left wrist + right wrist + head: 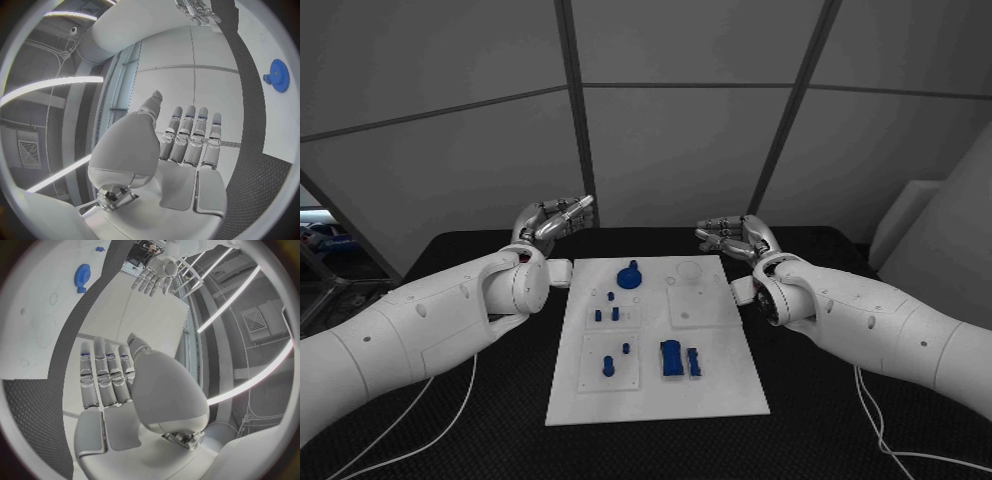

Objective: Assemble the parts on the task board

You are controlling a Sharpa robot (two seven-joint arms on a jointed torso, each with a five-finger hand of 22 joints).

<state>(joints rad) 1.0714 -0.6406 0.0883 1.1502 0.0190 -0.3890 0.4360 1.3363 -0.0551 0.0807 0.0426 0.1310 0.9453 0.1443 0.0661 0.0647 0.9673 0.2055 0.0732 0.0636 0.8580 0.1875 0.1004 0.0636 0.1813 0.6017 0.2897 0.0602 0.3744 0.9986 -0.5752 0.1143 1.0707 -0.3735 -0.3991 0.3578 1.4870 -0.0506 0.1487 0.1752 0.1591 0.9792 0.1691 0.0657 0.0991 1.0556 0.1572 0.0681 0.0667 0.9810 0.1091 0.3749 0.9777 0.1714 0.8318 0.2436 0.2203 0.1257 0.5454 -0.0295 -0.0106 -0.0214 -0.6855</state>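
Task board (718,385) lies flat in the middle of the black surface (473,430), long side running away from the robot. Blue parts sit on its left and centre portions: a gear-shaped part (630,277) near the far edge, a cluster of small pegs (607,313) just nearer than the gear, two more small pieces (616,360) nearer still, and a pair of taller blocks (679,360) toward the board's centre line — all standing apart from one another. The far-right portion of the board carries faint circular outlines, no blue pieces in them. Left hand (550,224) is raised beyond the board's far-left corner, fingers extended and side by side, nothing in its grasp; in the left wrist view this hand (187,140) shows straight fingers with the thumb lying alongside, and the gear (279,75) sits on the board off to one side, well apart from the fingertips. Right hand (737,236) is raised beyond the far-right corner, likewise empty — in the right wrist view its fingers (106,375) are straight and held together, the gear (82,276) visible on the board well clear of them. Neither hand touches the board or any part.
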